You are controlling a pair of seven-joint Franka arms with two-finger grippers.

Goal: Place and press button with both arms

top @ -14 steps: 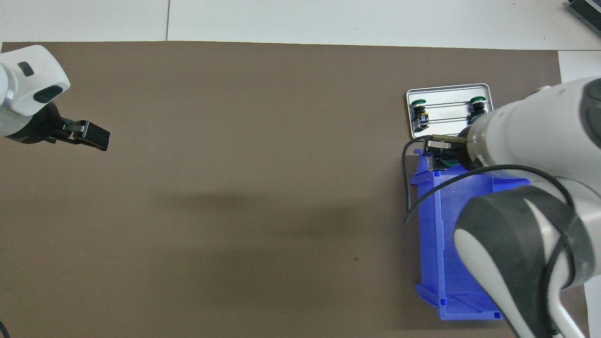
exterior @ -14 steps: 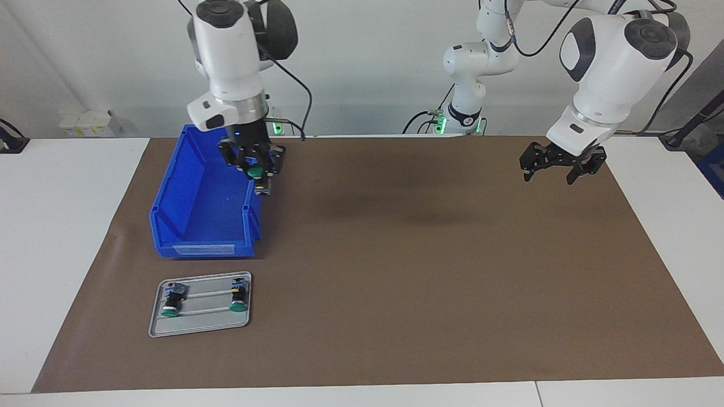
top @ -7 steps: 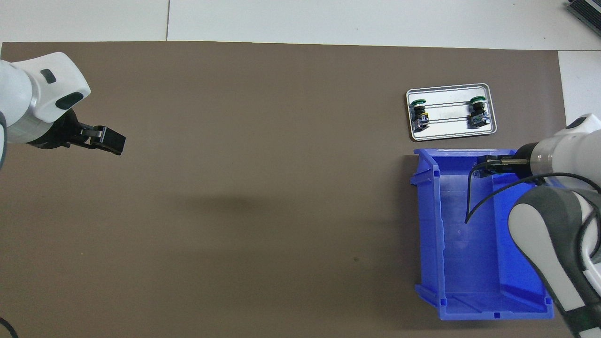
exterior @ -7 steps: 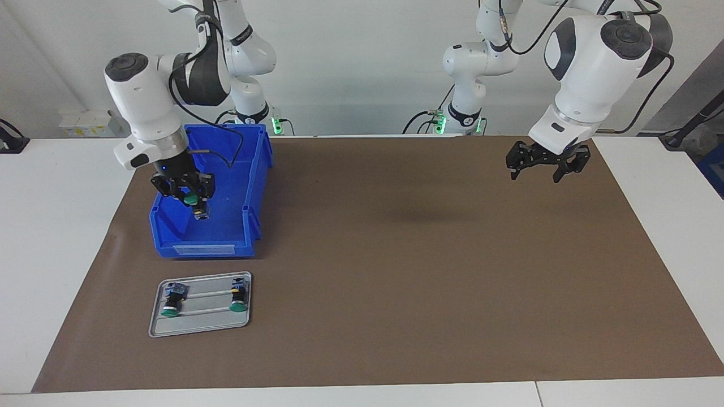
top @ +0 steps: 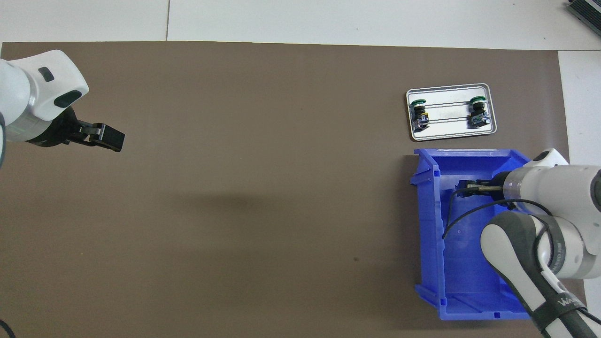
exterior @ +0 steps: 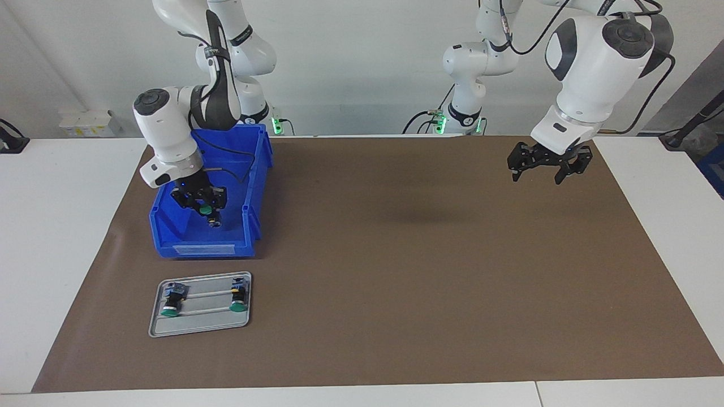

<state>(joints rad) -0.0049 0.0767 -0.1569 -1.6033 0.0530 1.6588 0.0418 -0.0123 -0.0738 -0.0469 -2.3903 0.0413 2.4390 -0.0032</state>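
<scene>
Currently a brown mat [exterior: 430, 271] covers the white table [exterior: 62, 226]. Right arm [exterior: 169, 135] reaches down into the blue bin [exterior: 169, 234], which sits at the right arm's end of the mat. Right gripper [exterior: 203, 204] hangs inside the bin, jaws clamped on the button [exterior: 206, 210]: green cap visible between the fingers, body pointing down, held clear of the bin floor as far as the facing view shows. Left arm [exterior: 594, 62] waits; left gripper [exterior: 546, 162] hovers over the mat at the left arm's end, jaws apart. Grey metal tray [exterior: 198, 325] lies just beside the bin, farther from the robots. Two more green-capped buttons lie on it, one [exterior: 171, 299] at each end, the second [exterior: 238, 295] well apart from the first.
</scene>
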